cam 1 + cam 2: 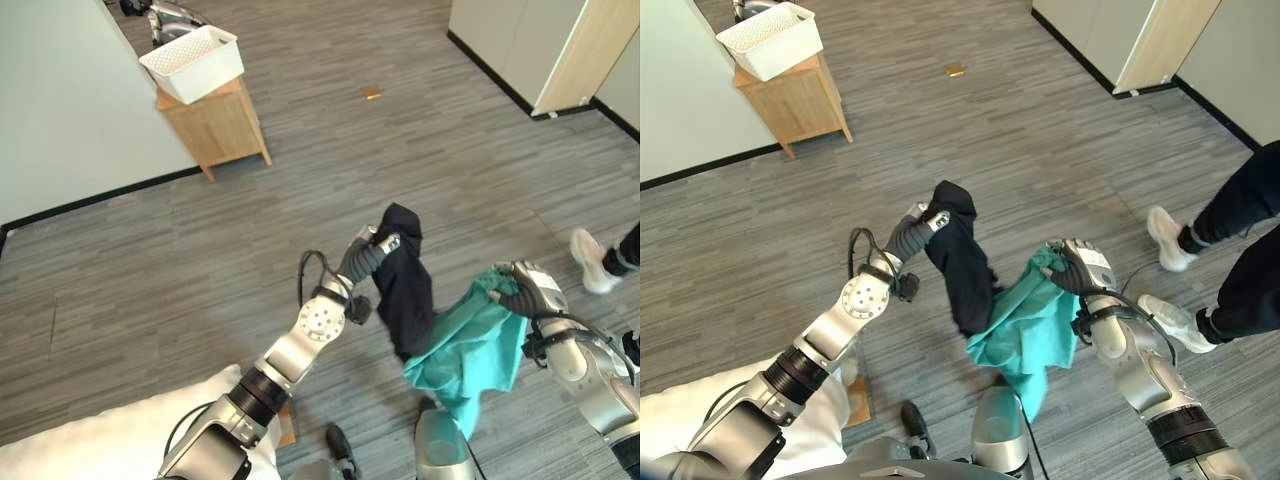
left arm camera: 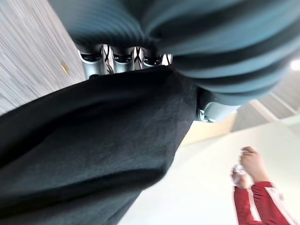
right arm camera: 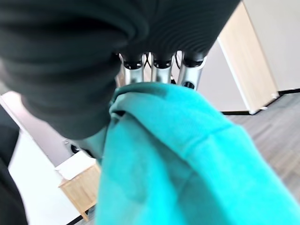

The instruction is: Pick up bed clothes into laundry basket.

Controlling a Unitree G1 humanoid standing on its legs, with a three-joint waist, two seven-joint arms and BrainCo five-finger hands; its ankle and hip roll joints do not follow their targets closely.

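My left hand (image 1: 372,247) is shut on a black garment (image 1: 405,285) that hangs down from it above the floor, and the same black garment (image 2: 89,150) drapes over its fingers in the left wrist view. To its right, my right hand (image 1: 525,290) is shut on a teal garment (image 1: 467,345) that hangs beside the black one and touches it. The teal garment (image 3: 187,159) is bunched under the fingers in the right wrist view. A white laundry basket (image 1: 193,62) stands on a small wooden table (image 1: 215,125) far off at the upper left, by the wall.
A white pillow or bedding (image 1: 90,440) lies at the lower left. A person's legs and white shoes (image 1: 1165,235) stand at the right. Pale cabinets (image 1: 540,45) line the upper right. A small brown scrap (image 1: 372,94) lies on the grey wood floor (image 1: 330,160).
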